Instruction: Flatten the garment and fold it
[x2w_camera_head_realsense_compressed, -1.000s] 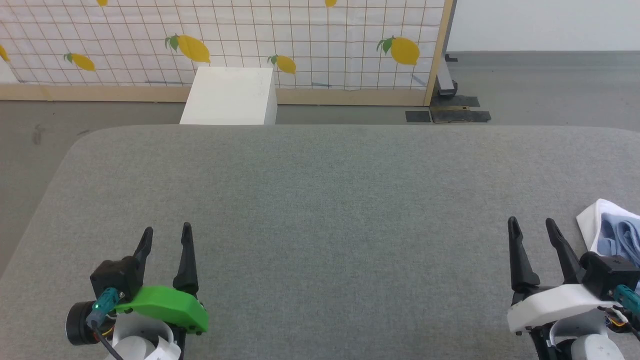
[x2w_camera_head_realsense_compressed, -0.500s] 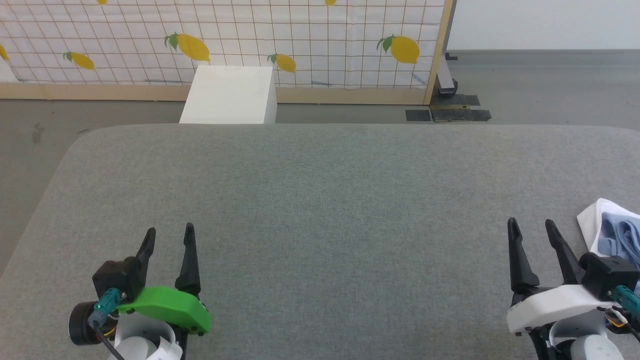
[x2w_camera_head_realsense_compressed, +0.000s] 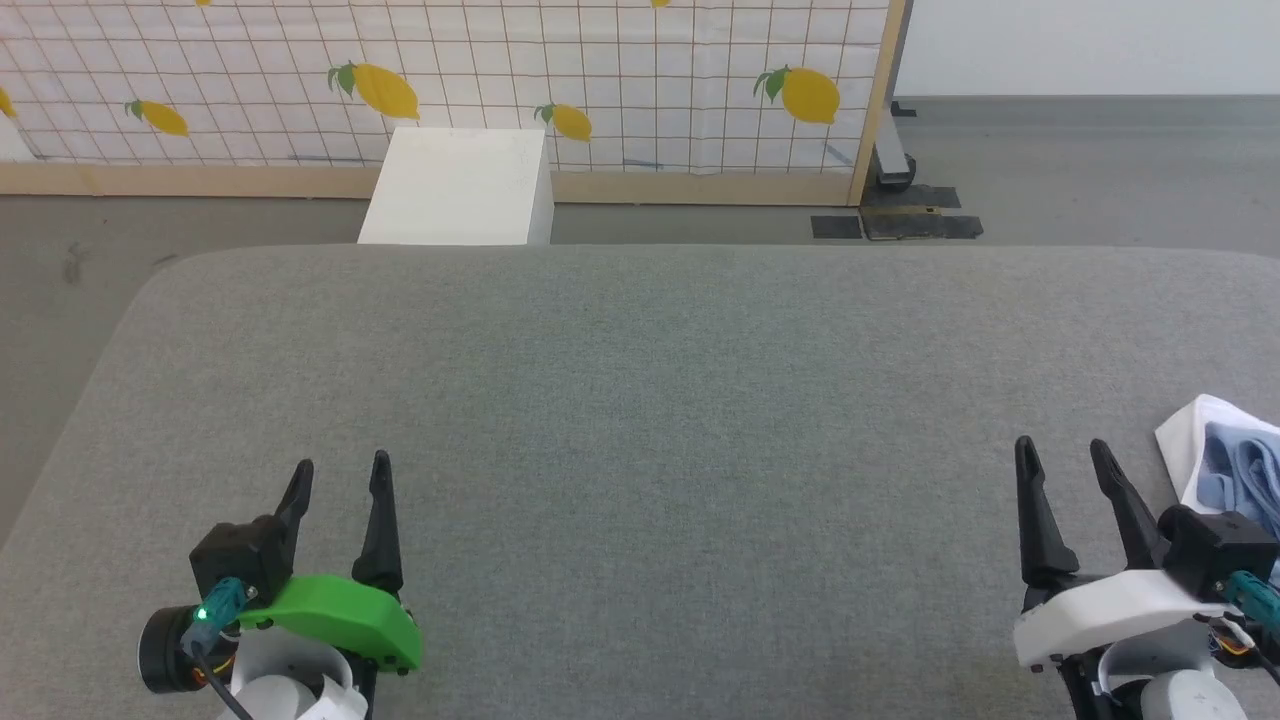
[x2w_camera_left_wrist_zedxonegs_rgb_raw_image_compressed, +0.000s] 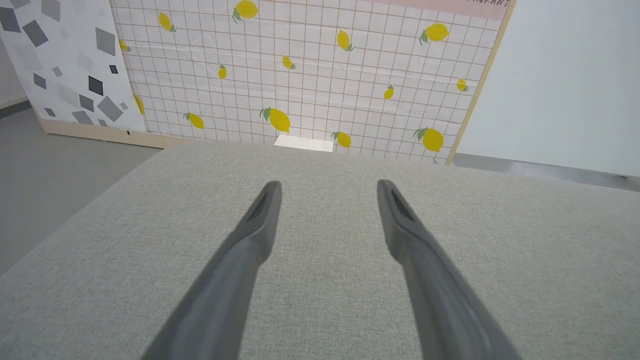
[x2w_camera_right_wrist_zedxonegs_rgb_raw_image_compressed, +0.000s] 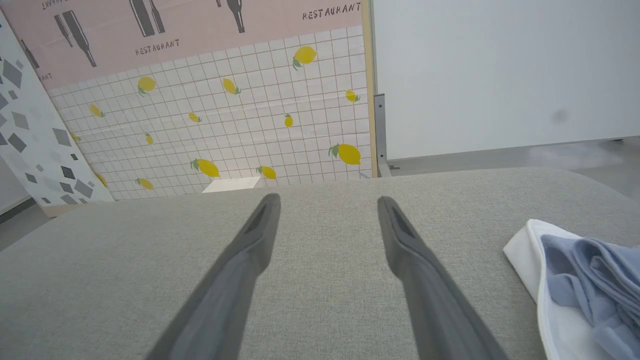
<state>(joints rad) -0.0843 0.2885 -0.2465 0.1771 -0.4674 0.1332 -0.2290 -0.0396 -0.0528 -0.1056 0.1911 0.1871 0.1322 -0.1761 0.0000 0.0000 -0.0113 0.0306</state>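
Grey padded table (x2w_camera_head_realsense_compressed: 640, 400); garment (x2w_camera_head_realsense_compressed: 1235, 465) bunched lower right of frame; left gripper (x2w_camera_head_realsense_compressed: 341, 462), right gripper (x2w_camera_head_realsense_compressed: 1060, 442) fingers wide, empty.

- We see a wide table (x2w_camera_head_realsense_compressed: 640, 420) covered in grey woven fabric, its far corners rounded.
- Beyond its far edge a white box (x2w_camera_head_realsense_compressed: 455, 190) stands on the grey floor (x2w_camera_head_realsense_compressed: 1100, 170).
- Behind the box we see a wood-framed panel (x2w_camera_head_realsense_compressed: 620, 60) printed with a grid and yellow lemons.
- Right of it we see a plain white wall (x2w_camera_head_realsense_compressed: 1090, 45).
- Black tape patches (x2w_camera_head_realsense_compressed: 895, 228) lie on the floor by the panel's foot.
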